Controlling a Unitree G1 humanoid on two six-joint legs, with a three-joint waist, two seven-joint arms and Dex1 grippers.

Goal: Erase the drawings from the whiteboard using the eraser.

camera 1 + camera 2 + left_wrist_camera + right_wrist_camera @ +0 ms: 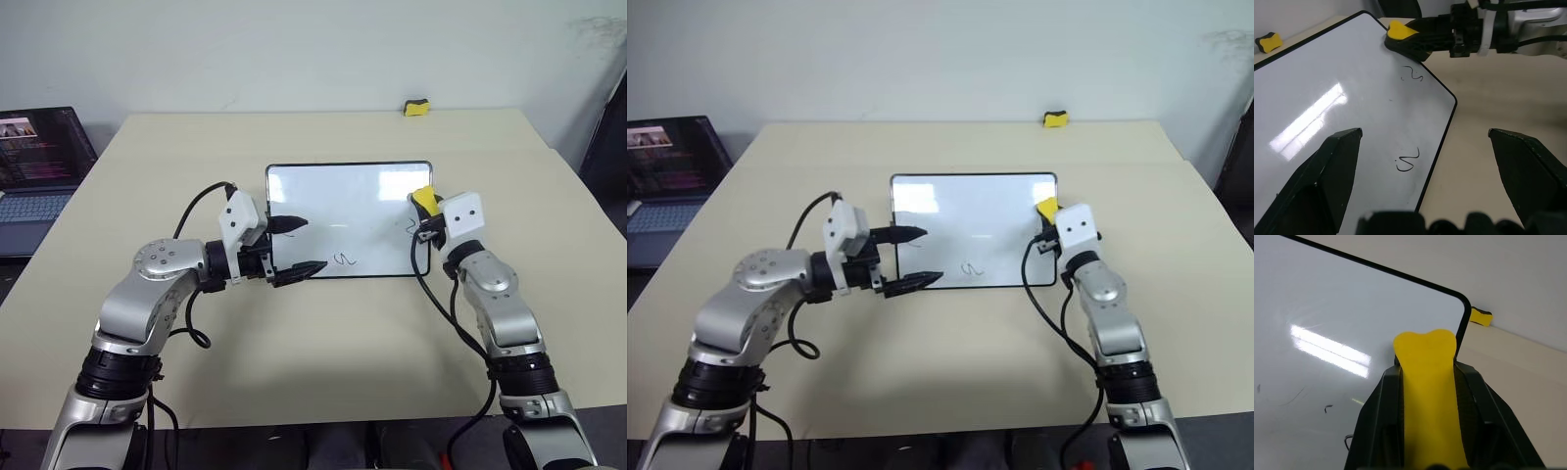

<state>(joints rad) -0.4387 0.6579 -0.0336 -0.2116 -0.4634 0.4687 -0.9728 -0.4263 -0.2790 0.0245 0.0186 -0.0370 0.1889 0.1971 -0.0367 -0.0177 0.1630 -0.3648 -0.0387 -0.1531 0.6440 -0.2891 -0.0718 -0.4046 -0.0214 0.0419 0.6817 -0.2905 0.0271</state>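
The whiteboard [343, 196] lies flat in the middle of the table, black-framed. Three drawings show on it, one squiggle [344, 259] near its front edge, one squiggle [1413, 74] by its right edge and one small curved stroke near its left edge. My right gripper [424, 213] hovers over the board's right edge, shut on the yellow eraser [1429, 382], whose end sticks out past the fingertips just beyond the right-hand squiggle. My left gripper [304, 246] is open at the board's front left corner. One finger [1327, 171] is above the white surface. The other finger [1528, 166] is above the table beside the front edge. It holds nothing.
A second small yellow-and-black block [417, 108] sits at the table's far edge. An open laptop [39, 166] stands on a lower surface to the left of the table. Bare tabletop [323, 333] surrounds the board on all sides.
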